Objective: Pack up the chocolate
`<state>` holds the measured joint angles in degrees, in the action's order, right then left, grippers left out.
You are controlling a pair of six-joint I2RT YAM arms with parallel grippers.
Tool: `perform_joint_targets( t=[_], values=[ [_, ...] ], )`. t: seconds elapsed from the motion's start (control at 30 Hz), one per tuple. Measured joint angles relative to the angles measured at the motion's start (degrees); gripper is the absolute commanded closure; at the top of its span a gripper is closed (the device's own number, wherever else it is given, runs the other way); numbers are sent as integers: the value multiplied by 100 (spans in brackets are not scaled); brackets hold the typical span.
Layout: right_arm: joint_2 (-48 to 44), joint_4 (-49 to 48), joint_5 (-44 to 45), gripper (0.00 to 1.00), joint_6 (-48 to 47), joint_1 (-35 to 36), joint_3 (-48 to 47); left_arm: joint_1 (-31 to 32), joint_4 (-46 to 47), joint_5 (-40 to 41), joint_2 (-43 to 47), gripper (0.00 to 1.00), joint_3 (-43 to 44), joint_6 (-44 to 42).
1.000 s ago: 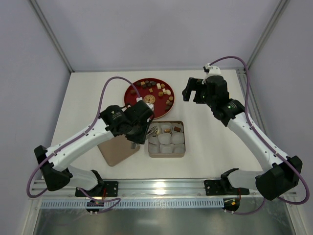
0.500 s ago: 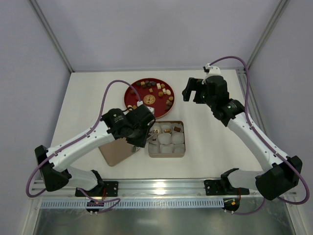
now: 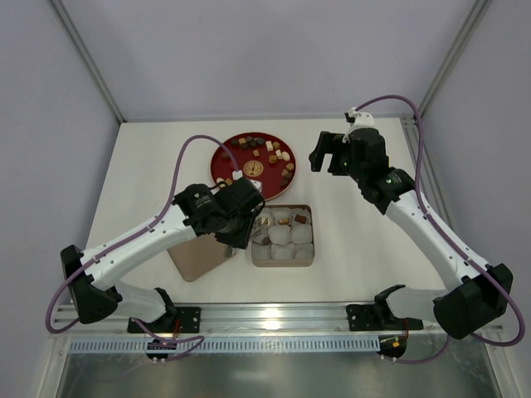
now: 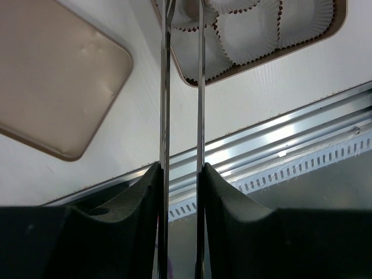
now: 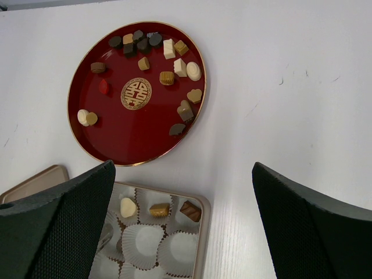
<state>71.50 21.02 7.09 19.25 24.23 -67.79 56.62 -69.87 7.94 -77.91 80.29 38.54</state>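
Note:
Chocolate pieces (image 5: 169,49) in dark brown, tan and cream lie scattered on a red plate (image 5: 133,128). Three more sit in the far row of paper cups: cream (image 5: 127,207), tan (image 5: 159,210), brown (image 5: 191,211). The cups fill a tan box (image 3: 283,264). My left gripper (image 4: 181,168) is shut on metal tweezers (image 4: 164,87). Their blades stand slightly apart and reach over the box's left cups (image 4: 250,35); the tips run off the top of the left wrist view. High above the table, my right gripper (image 5: 183,164) is open and holds nothing.
The box's lid (image 3: 195,257) lies flat left of the box, partly under my left arm. A gold-patterned disc (image 5: 136,93) marks the plate's centre. An aluminium rail (image 4: 279,133) runs along the table's near edge. Frame posts and grey walls enclose the sides.
My left gripper has shifted a little toward the near edge at the box's left side, tweezers still held. The right arm has not moved.

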Motion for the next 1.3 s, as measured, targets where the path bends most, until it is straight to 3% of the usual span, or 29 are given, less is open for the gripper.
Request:
perform_joint_targets(
  t=[0.3, 0.57, 0.9, 1.3],
  values=[
    [2, 0, -2, 0, 0, 0, 0, 0, -11, 4, 0, 66, 144, 0],
    [4, 0, -13, 0, 2, 0, 0, -216, -79, 297, -46, 63, 1082, -85],
    [28, -26, -125, 0, 20, 0, 0, -2048, -26, 579, -1038, 62, 1989, -756],
    [50, -39, -219, 0, 42, 0, 0, -3093, 221, 675, -2695, 60, 2988, -1360]
  ],
)
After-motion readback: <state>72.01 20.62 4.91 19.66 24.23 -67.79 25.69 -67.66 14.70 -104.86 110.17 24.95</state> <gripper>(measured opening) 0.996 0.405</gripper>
